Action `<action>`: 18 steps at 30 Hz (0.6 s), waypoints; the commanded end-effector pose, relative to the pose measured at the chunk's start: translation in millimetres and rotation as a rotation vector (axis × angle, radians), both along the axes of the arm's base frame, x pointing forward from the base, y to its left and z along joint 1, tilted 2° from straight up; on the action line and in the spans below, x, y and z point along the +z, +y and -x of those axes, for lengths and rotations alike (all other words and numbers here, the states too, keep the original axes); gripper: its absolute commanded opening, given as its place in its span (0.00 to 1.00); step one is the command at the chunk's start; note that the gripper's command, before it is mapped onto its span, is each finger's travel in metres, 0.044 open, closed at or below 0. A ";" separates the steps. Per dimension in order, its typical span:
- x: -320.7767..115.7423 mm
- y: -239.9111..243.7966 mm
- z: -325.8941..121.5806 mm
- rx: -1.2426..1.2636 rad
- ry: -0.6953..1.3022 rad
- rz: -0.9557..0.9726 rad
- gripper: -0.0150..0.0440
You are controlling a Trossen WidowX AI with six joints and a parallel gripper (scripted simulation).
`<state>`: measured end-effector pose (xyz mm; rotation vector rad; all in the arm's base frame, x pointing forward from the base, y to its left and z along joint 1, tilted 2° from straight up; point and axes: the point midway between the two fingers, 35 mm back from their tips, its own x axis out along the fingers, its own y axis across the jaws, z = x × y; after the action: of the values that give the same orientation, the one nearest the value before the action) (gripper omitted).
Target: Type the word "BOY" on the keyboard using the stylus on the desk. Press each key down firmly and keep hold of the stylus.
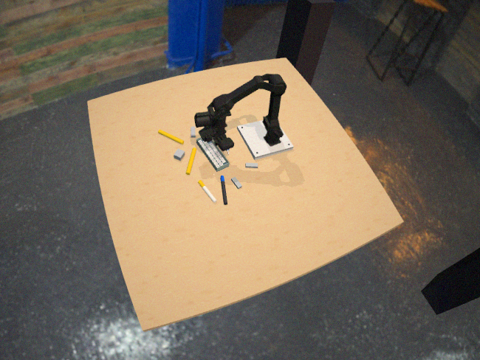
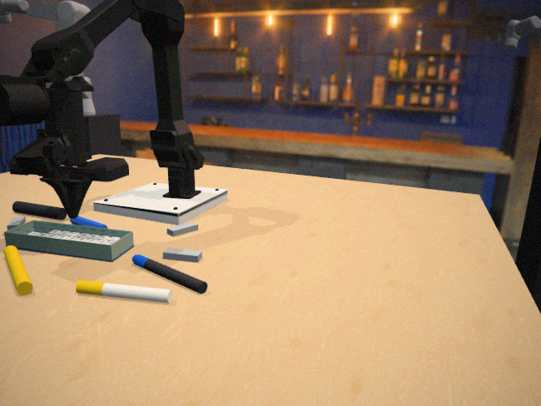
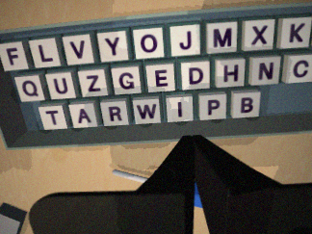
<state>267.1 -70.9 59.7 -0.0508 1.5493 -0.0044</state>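
Note:
The keyboard (image 1: 212, 153) (image 2: 61, 246) (image 3: 289, 100) is a green-grey tray of white letter keys. In the wrist view the Y key (image 3: 113, 45) and O key (image 3: 148, 43) are in the far row, and the B key (image 3: 246, 105) is in the near row. My gripper (image 2: 74, 216) (image 3: 191, 143) is shut with nothing between its fingertips, over the keyboard's near edge below the I and P keys. The stylus (image 2: 88, 221) (image 3: 127, 176), blue with a thin grey tip, lies on the desk beside the keyboard on the arm's side, partly hidden by the fingers in the wrist view.
Yellow sticks (image 1: 170, 136) (image 1: 190, 160), a white-yellow marker (image 1: 207, 190) (image 2: 135, 292) and a black-blue marker (image 1: 224, 190) (image 2: 175, 274) lie around the keyboard. A black cylinder (image 2: 39, 210) lies behind it. Several grey blocks (image 1: 179, 154) (image 1: 251, 165) (image 2: 182, 254) lie nearby.

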 end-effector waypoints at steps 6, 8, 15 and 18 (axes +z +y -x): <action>-1.9 45.5 4.7 0.014 0.001 -0.003 0.25; -1.9 45.5 4.7 0.014 0.001 -0.003 0.25; 35.6 46.6 3.6 0.014 0.001 -0.003 0.25; 58.2 47.4 5.8 0.014 0.001 -0.003 0.25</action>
<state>261.4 -24.2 96.8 -0.0608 1.5663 0.0131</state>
